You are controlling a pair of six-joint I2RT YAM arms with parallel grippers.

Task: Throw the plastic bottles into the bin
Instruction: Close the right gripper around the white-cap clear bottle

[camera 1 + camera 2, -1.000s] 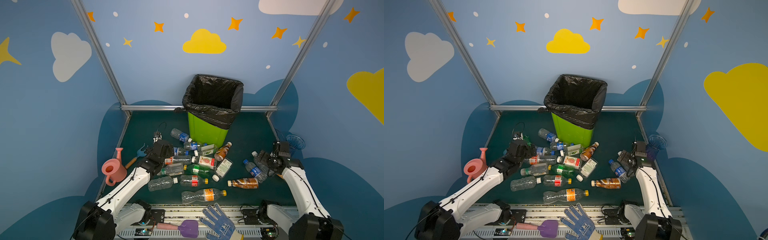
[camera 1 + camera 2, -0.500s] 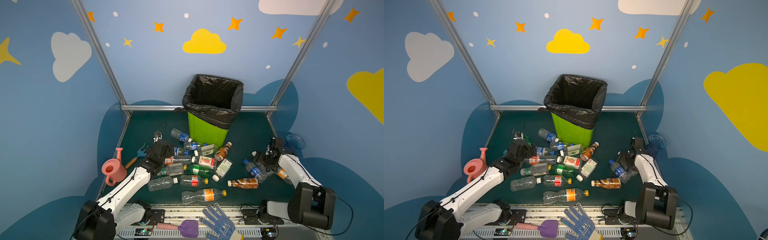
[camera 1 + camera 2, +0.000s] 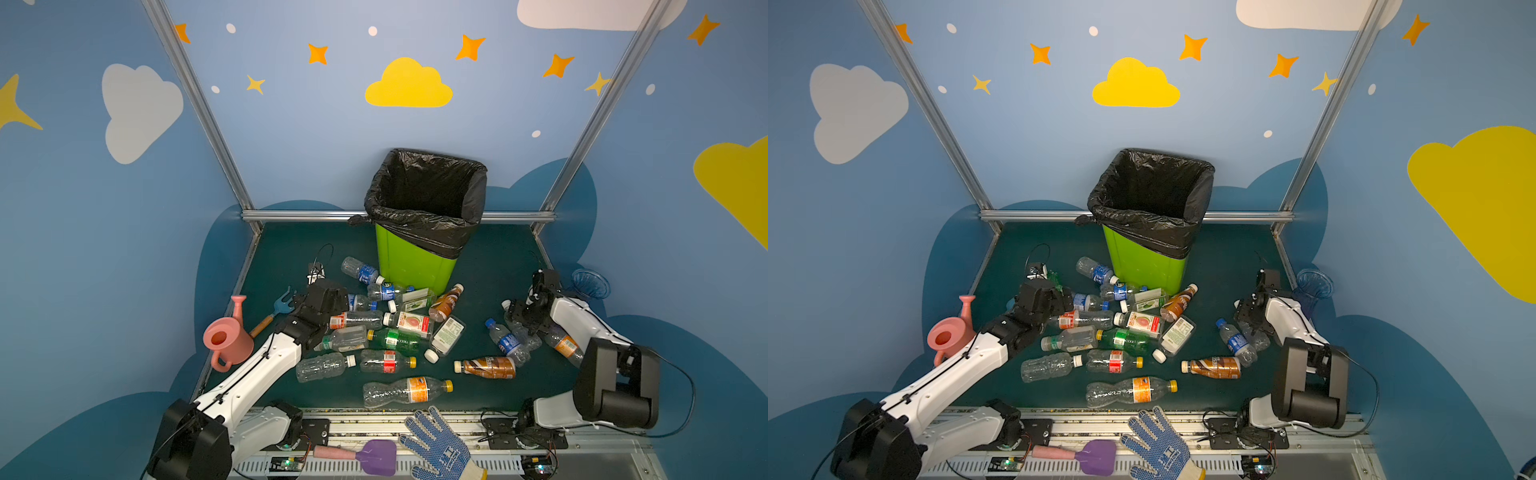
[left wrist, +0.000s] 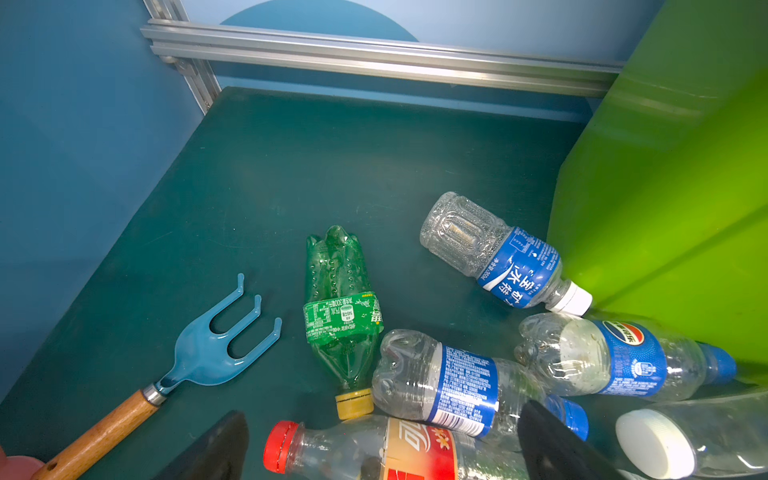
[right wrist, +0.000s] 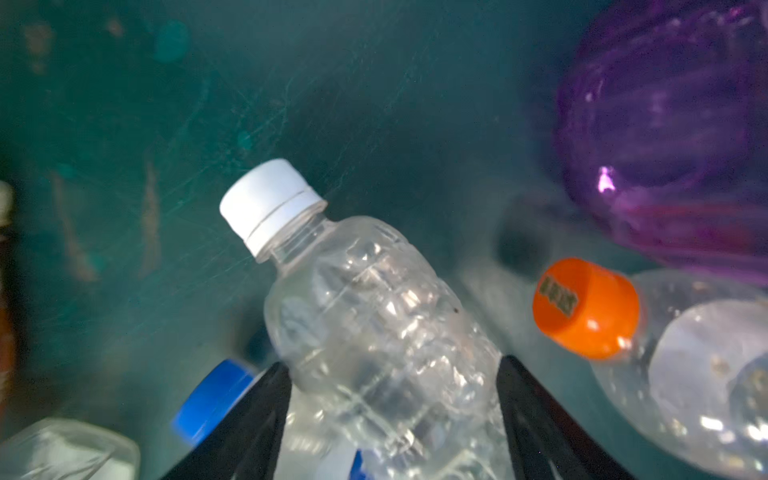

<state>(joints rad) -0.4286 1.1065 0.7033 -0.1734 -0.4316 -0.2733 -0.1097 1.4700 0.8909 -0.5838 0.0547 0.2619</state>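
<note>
Several plastic bottles (image 3: 386, 332) lie scattered on the dark green floor in front of the lime-green bin (image 3: 411, 266) (image 3: 1142, 270) (image 4: 665, 187), which has a black bag over its rim. My left gripper (image 4: 382, 453) (image 3: 328, 299) is open, with its fingers on either side of a red-capped, red-labelled bottle (image 4: 374, 449) (image 3: 357, 320). My right gripper (image 5: 395, 415) (image 3: 521, 316) is down on the right, with its fingers (image 5: 257, 424) pressed against both sides of a clear white-capped bottle (image 5: 374, 324). That bottle lies on the floor.
A purple ribbed vase (image 5: 665, 124) (image 3: 590, 284) stands by the right wall, beside an orange-capped bottle (image 5: 586, 307). A pink watering can (image 3: 226, 338) and a blue rake (image 4: 216, 345) lie on the left. A blue glove (image 3: 436, 444) and a purple trowel (image 3: 374, 457) rest on the front rail.
The right arm has folded back at the elbow, and its jaws have narrowed around the white-capped bottle. The left arm has hardly moved.
</note>
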